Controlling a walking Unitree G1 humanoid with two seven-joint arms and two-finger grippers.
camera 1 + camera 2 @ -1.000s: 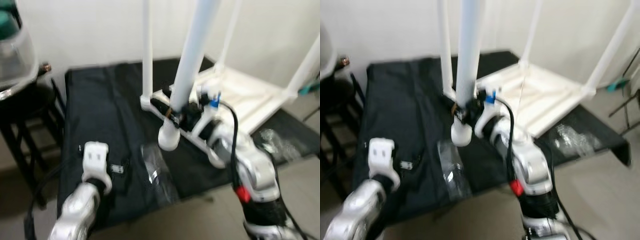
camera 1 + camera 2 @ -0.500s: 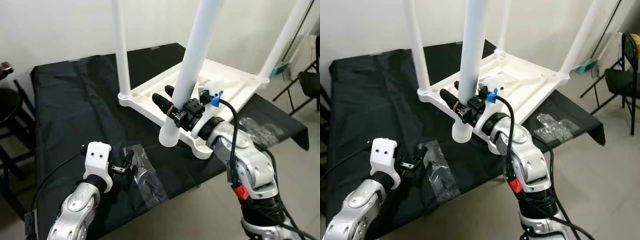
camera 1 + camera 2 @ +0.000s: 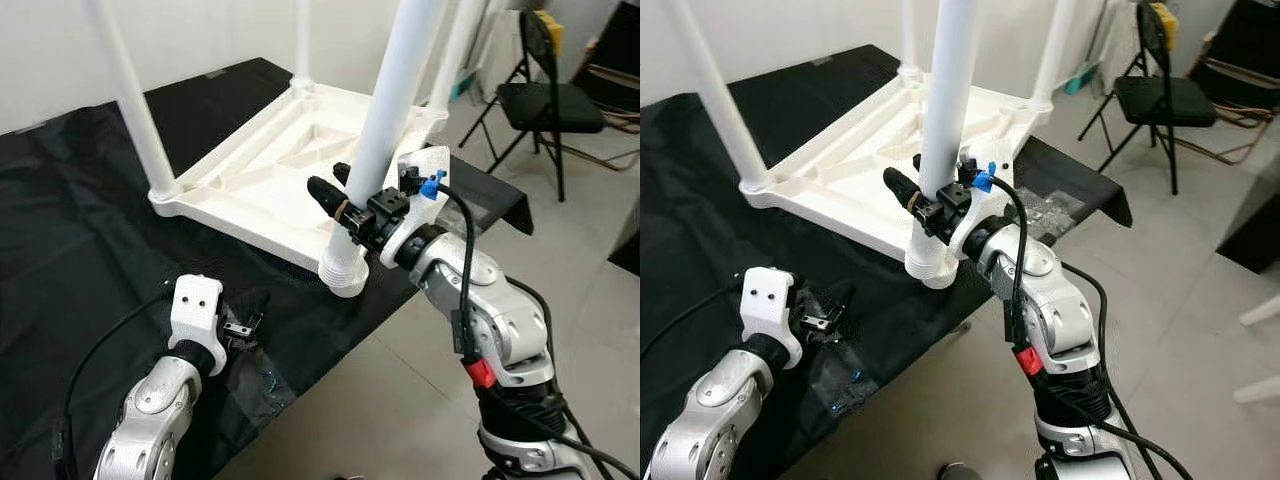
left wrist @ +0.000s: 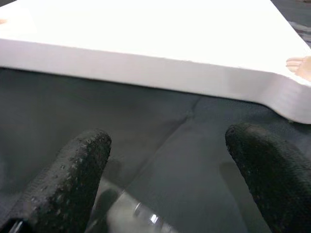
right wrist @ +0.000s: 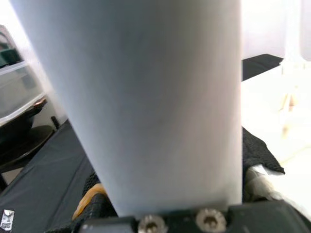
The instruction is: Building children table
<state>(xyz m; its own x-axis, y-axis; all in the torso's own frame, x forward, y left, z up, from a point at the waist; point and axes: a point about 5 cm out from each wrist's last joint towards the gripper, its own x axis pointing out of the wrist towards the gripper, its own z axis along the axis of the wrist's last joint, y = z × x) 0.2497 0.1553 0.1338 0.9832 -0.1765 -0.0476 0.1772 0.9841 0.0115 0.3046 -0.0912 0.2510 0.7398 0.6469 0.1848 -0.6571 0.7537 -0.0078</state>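
You're at a work table draped in black cloth (image 3: 90, 200), with bare tiled floor (image 3: 590, 300) past its near edge and a black folding chair (image 3: 1160, 95) well off beyond the right arm. The white children's table top (image 3: 260, 180) lies upside down on the cloth. Your right gripper (image 3: 345, 205) clamps the white table leg (image 3: 385, 130), whose threaded end sits at the top's near corner. Your left gripper (image 4: 165, 189) hangs with jaws wide over cloth and a clear plastic bag (image 3: 840, 385), the top's edge just ahead.

No legible text or labels.
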